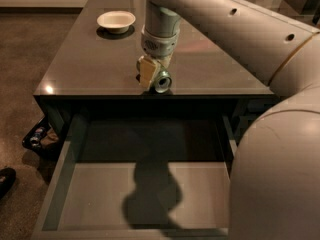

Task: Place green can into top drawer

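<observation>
The green can [163, 82] lies on its side on the desk top near the front edge, with a shiny silver end facing me. My gripper [153, 77] hangs straight down from the arm and is down at the can, its pale yellowish tip touching the can's left side. The far side of the can is hidden behind the gripper. The top drawer [65, 184] is pulled open below the desk's front edge. It is wide and shallow, and its flat grey floor holds only the arm's shadow.
A white bowl [116, 20] stands at the back left of the dark desk top [80, 64]. My arm's large pale body [280, 174] fills the right side of the view. A dark bag [37, 136] and a shoe [6, 180] lie on the floor at left.
</observation>
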